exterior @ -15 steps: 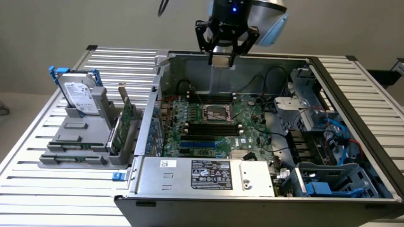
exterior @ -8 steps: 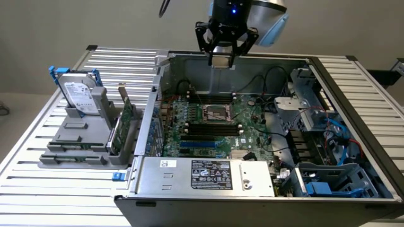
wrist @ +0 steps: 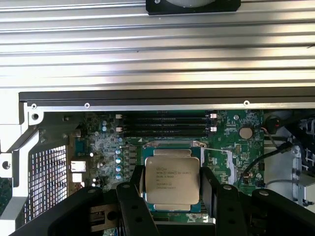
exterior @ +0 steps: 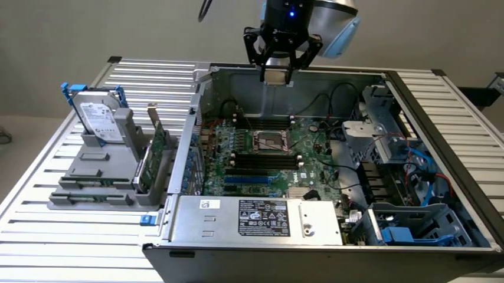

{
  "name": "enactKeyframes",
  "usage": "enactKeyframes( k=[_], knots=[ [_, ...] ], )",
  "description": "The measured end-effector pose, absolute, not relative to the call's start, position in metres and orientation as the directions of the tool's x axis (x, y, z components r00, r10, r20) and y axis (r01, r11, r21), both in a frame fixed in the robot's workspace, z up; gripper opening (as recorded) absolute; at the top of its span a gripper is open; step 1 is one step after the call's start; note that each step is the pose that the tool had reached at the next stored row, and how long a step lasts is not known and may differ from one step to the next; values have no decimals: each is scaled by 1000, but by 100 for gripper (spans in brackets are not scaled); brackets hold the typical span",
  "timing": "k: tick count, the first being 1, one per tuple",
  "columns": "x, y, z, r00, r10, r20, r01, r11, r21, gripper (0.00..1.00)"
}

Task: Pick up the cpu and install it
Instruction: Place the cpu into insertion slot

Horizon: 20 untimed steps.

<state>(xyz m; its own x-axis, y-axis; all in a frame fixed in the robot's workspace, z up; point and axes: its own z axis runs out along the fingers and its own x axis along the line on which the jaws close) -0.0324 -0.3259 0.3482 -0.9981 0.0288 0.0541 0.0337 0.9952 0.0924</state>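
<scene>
Gripper [exterior: 277, 75] gripping cpu [wrist: 172, 178], over mobo [exterior: 319, 168]

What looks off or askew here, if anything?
Nothing stands out. The cpu sits square in the end effector, held over the open case. No damage shows on it.

Slatted table [exterior: 47, 230]: hard drive [exterior: 98, 119] upright in grey rack [exterior: 94, 180], exterior view's left. Labelled PSU [exterior: 260, 218] in open case [exterior: 299, 262]; blue cables [exterior: 425, 162] exterior view's right.
</scene>
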Motion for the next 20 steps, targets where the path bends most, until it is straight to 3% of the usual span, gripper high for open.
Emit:
enactKeyframes(
  k=[20],
  knots=[
    [-32,-326,348,-949,310,54,314,945,93,55]
  ],
)
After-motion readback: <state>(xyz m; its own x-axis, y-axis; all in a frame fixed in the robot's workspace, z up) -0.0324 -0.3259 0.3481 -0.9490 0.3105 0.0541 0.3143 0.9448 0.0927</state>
